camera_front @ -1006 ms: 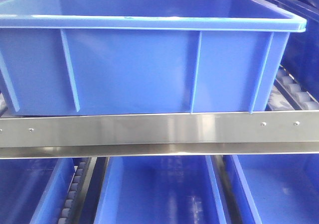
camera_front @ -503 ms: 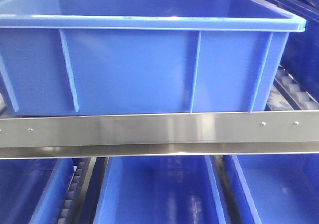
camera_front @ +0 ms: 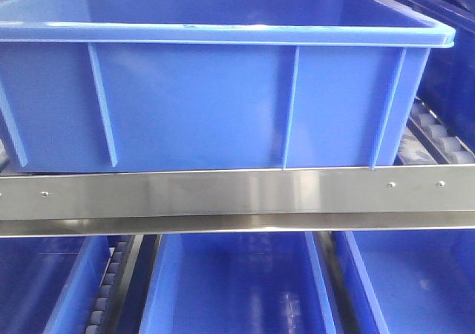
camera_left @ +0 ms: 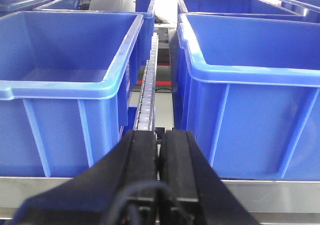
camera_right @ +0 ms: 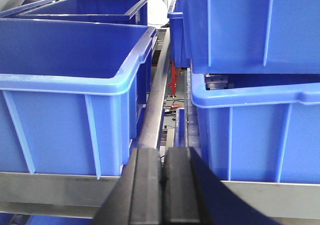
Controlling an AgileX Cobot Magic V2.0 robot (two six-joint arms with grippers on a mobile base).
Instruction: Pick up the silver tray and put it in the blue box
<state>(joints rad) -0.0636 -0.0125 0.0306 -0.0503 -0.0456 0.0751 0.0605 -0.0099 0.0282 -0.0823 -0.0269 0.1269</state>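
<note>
Both grippers, left gripper [camera_left: 159, 140] and right gripper [camera_right: 162, 157], pressed together empty; one blue box [camera_front: 215, 104] on rail [camera_front: 237, 197].

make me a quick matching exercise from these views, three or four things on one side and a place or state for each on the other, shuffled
Things:
1. left pincer
2. blue box
3. steel rail
4. roller track

Places or states:
a. runs back between two crates
b. shut, holding nothing
c. sits on the upper shelf, open top
d. horizontal strip just under the box's front wall

Pairs: 1-b, 2-c, 3-d, 4-a
</note>
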